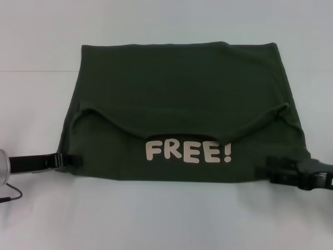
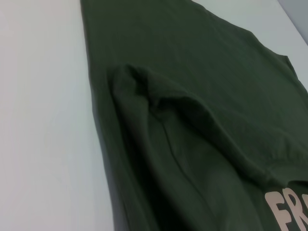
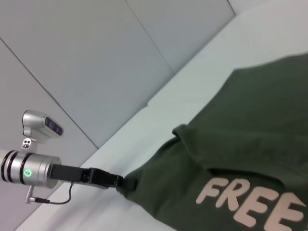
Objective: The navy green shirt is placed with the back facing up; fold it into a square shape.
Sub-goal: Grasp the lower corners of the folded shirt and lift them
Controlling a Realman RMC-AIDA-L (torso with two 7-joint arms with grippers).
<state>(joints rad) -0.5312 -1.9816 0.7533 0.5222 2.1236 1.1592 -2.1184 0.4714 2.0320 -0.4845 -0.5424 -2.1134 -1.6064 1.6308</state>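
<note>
The navy green shirt lies flat on the white table, with a folded layer showing cream "FREE!" lettering along its near edge. The left wrist view shows the shirt close up, with a raised fold and no fingers. My left gripper sits low at the near-left corner, closing on the fabric edge. The right wrist view also shows that left gripper, closing on the corner of the shirt. My right gripper moves at the near-right corner, over the fabric edge.
The white table extends bare around the shirt. A thin cable hangs from the left wrist at the near left. In the right wrist view a grey wall rises behind the table.
</note>
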